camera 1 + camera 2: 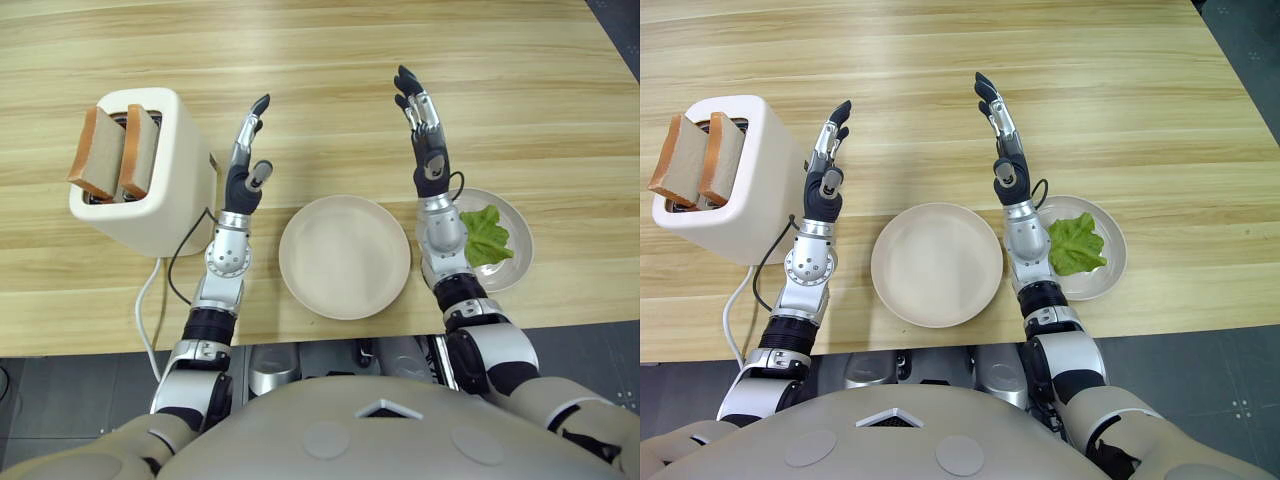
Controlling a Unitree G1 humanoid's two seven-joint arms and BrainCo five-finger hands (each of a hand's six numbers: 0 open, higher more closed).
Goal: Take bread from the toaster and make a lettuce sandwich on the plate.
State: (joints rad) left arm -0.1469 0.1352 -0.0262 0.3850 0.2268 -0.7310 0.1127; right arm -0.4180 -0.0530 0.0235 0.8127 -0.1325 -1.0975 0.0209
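A cream toaster [165,190] stands at the left of the wooden table, with two bread slices [113,152] sticking up from its slots. An empty beige plate [344,256] lies at the front centre. On a smaller plate [510,262] to its right lies a green lettuce leaf [485,235]. My left hand [248,160] is just right of the toaster, fingers straight and holding nothing. My right hand [424,125] is stretched flat above the table between the two plates, also holding nothing.
The toaster's white cord [150,310] trails off the table's front edge at the left. Bare wooden tabletop [330,70] extends behind both hands. The table's right edge [610,30] shows at the upper right, with dark floor beyond.
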